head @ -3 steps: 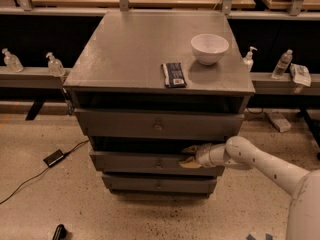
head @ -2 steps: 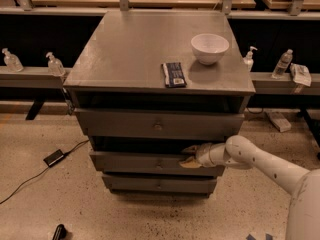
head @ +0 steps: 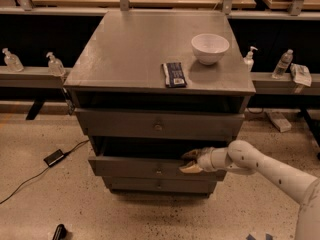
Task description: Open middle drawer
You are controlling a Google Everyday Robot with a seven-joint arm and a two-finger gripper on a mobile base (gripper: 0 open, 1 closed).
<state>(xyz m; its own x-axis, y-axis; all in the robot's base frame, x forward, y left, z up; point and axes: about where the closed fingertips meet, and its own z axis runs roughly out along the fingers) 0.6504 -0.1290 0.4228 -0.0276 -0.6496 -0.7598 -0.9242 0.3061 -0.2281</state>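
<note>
The tool (head: 191, 162) sat at the top edge of the middle drawer (head: 130, 166), right of the small centre knob (head: 158, 172). The white arm reached in from the lower right. One finger (head: 193, 155) lay above the front's upper lip and the other below it, so the tool looked clenched on that lip rather than on the knob.

The middle drawer sat between the top drawer (head: 120, 125) and the bottom drawer (head: 145, 185) of the grey cabinet. Its front stood a little forward of the bottom one, with a dark gap above it, so it seemed partly open.

The drawer looked stiff and fairly heavy, a plain flat panel that should slide straight out without flexing. The front's smooth finish could let a grip slip. Because the hold was off-centre, a pull might skew the drawer on its runners, so a straight, level draw seemed wise. The knob was the natural place to hold, but it was small, and the lip gave more to grip.

A white bowl (head: 210, 48) and a dark packet (head: 174, 74) rested on the surface (head: 120, 49) above and could shift if the cabinet were jolted.
</note>
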